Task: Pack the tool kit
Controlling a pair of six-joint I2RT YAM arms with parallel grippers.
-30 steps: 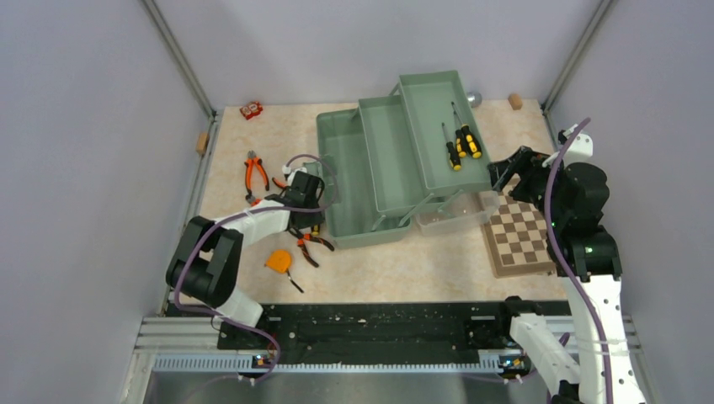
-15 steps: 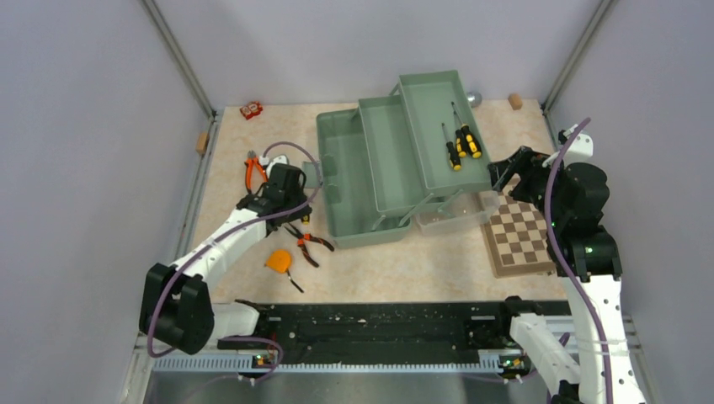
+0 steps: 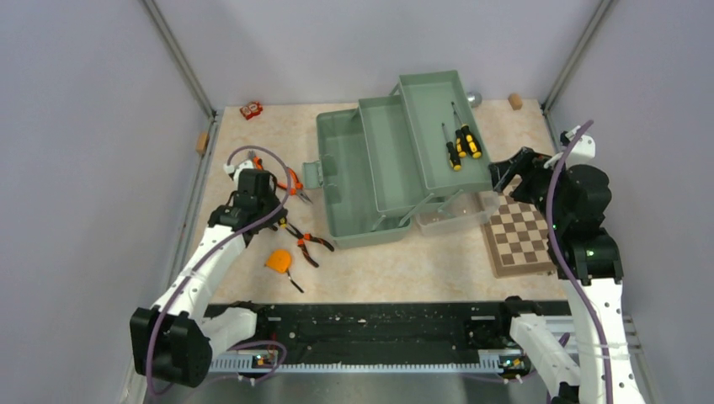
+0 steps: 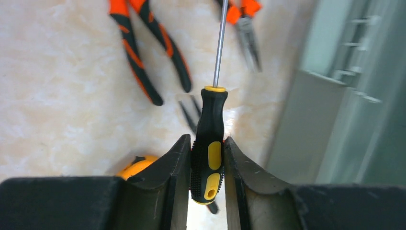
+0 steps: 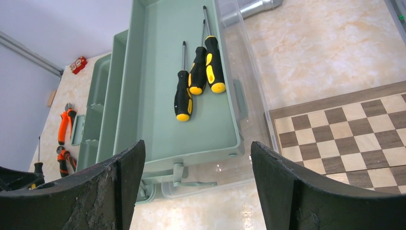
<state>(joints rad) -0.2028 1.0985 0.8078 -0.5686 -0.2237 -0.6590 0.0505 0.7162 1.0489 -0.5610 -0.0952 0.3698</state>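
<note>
The sage-green toolbox [image 3: 354,181] stands open with its trays folded out. Three black-yellow screwdrivers [image 3: 460,145] lie in its top tray [image 5: 163,72]. My left gripper [image 3: 254,190] is shut on a fourth black-yellow screwdriver [image 4: 208,148], held by its handle above the table left of the box. Three orange-handled pliers [image 3: 291,182] [image 3: 308,244] and the orange tape measure [image 3: 279,260] lie on the table near it. My right gripper [image 3: 510,173] is open and empty at the box's right end, over the translucent lid [image 5: 249,110].
A brown-and-cream chessboard [image 3: 520,236] lies right of the box, under my right arm. A grey metal cylinder [image 3: 475,98] lies behind the box. A small red object [image 3: 251,109] and two wooden blocks [image 3: 202,141] [image 3: 514,101] sit by the walls.
My left gripper has moved left, away from the toolbox's left edge, with the screwdriver in it. The right arm has not moved.
</note>
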